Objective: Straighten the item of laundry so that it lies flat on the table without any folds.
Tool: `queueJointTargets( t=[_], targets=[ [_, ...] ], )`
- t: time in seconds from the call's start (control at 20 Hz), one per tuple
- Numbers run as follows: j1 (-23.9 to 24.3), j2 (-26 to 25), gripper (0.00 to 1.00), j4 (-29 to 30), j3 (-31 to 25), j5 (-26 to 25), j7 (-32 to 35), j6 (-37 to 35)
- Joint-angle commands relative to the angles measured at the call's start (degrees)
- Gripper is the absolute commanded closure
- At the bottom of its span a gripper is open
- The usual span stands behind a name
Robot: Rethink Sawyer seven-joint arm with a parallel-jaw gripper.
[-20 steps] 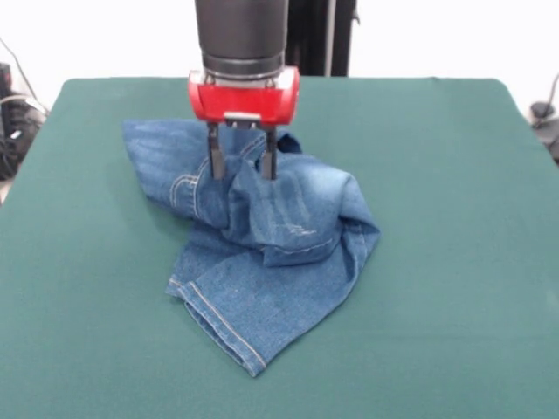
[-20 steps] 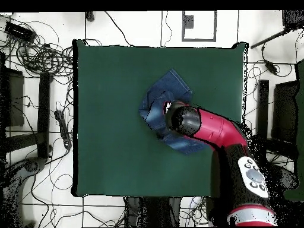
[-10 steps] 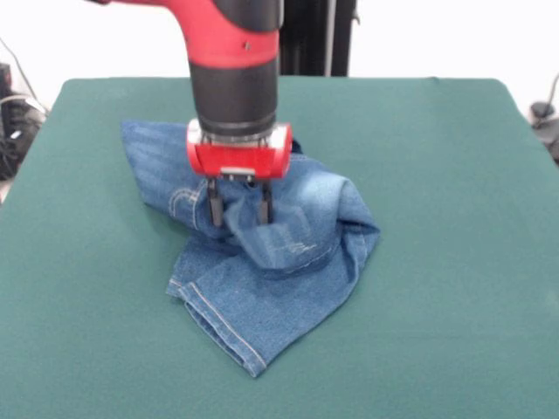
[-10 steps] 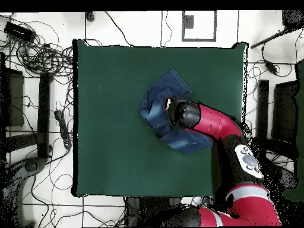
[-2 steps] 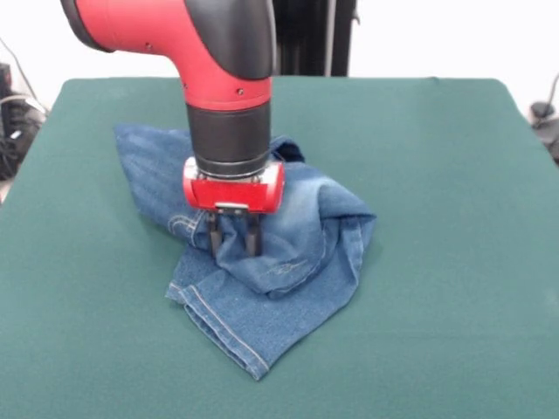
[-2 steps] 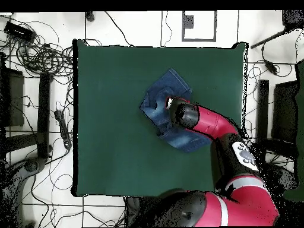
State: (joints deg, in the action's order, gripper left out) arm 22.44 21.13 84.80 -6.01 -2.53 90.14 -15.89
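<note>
The item of laundry (image 5: 293, 284), a small pair of blue jeans, lies crumpled in a folded heap near the middle of the green table (image 5: 445, 227). One hemmed leg end points toward the near edge. My gripper (image 5: 233, 244) stands upright on the heap's left-centre with its fingertips (image 5: 214, 243) pressed into the denim. The fingers stand about half open, around a raised fold of it. In the overhead view the arm covers the gripper and much of the jeans (image 6: 171, 84) on the table (image 6: 107, 119).
The red and black arm (image 6: 211, 126) reaches over the table from its bottom right side. Cables and stands (image 6: 41, 53) lie on the floor around the table. Green cloth surrounds the jeans on every side.
The gripper has come down and toward the near edge, into the jeans. Its fingers have drawn closer together. The denim under it has been pressed and shifted slightly.
</note>
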Motion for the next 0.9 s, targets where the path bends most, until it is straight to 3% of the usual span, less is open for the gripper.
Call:
queueJointTargets(
  t=[0.05,0.5,0.9],
  targets=[
    [-2.1,-1.9,1.0,2.7,-5.1,-1.3,6.6,1.8],
    [-5.4,11.4,1.0,12.8,-2.5,-0.1,10.0,-2.1],
    [-11.2,25.9,1.0,18.0,3.5,2.8,11.7,-16.2]
  ],
)
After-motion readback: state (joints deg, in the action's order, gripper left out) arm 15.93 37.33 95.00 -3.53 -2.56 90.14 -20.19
